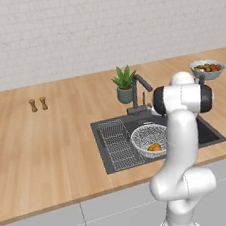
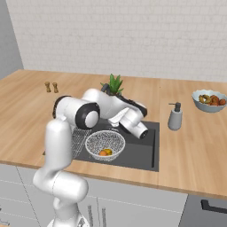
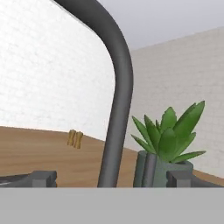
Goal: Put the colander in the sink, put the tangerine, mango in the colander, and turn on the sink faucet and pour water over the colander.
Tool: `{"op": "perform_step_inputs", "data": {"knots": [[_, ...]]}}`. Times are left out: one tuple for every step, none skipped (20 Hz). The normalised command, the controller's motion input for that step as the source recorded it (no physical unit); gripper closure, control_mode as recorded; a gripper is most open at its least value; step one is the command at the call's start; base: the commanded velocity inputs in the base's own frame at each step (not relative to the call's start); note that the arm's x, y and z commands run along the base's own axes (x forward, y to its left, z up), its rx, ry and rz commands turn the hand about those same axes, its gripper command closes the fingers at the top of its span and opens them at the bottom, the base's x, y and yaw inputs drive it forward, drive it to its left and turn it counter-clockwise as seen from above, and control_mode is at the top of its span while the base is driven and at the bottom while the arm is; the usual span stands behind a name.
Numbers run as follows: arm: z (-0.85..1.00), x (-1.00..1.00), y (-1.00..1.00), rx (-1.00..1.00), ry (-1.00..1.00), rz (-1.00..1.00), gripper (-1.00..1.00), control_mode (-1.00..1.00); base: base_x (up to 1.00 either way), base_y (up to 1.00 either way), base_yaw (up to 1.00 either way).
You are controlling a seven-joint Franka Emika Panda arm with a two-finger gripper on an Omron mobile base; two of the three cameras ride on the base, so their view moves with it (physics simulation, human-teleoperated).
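End effector (image 3: 111, 177): fingertips stand well apart at the bottom of the hand view, one each side of the faucet (image 3: 117, 100); nothing is clamped between them, and contact with the dark stem cannot be told.
Hand position: the wrist reaches over the back of the sink (image 2: 144, 153), close by the tap and the plant (image 2: 114, 84); judged, it is lining up on the faucet to start the water.
Faucet: tall dark stem with an angled spout (image 1: 137, 84), at the rear rim of the basin; whether the spout reaches over the colander (image 1: 150, 139) cannot be told.
Colander: sits inside the sink, toward its front, beside the wire rack (image 1: 116, 144) that lies in the left part of the basin; it is placed there so water can drain through it.
Fruit: orange and yellow shapes lie in the bottom of the colander, taken as the tangerine (image 2: 103, 153) and the mango (image 2: 108, 151); they are too small to separate cleanly.
Water: none visible at the spout.
Task stage: judged, placing is done and only the faucet step is left.
Risk: the arm hangs low over the basin, so a wide swing could knock the plant or the colander.
Elsewhere: soap bottle (image 2: 175, 116) and fruit bowl (image 2: 210, 100) stand on the counter (image 2: 195, 150) right of the sink, two small shakers (image 1: 38, 104) far left.
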Motion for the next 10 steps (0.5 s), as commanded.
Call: {"op": "perform_step_inputs", "data": {"knots": [[-0.22,0.28,0.00,0.04,0.15,-0.02,-1.00,-1.00,0.00,0.00,0.00],[-0.18,0.24,0.00,0.04,0.13,-0.02,-1.00,-1.00,0.00,0.00,0.00],[-0.15,0.24,0.00,0.04,0.11,-0.02,-1.00,-1.00,0.00,0.00,0.00],[-0.18,0.25,0.00,0.04,0.09,-0.03,-1.00,-1.00,0.00,0.00,0.00],[-0.15,0.24,0.04,0.04,0.03,-0.04,-1.00,-1.00,0.00,0.00,0.00],[-0.11,0.24,0.02,0.04,0.00,-0.05,-1.00,-1.00,0.00,0.00,0.00],[-0.11,0.21,0.04,0.04,0.00,-0.05,-1.00,-1.00,0.00,0.00,0.00],[-0.10,0.20,0.04,0.04,0.00,-0.04,-1.00,-1.00,0.00,0.00,0.00],[-0.09,0.21,0.11,0.03,0.00,-0.04,-1.00,-1.00,0.00,0.00,0.00],[-0.09,0.22,0.14,0.03,0.00,-0.04,-1.00,-1.00,0.00,0.00,0.00]]}}
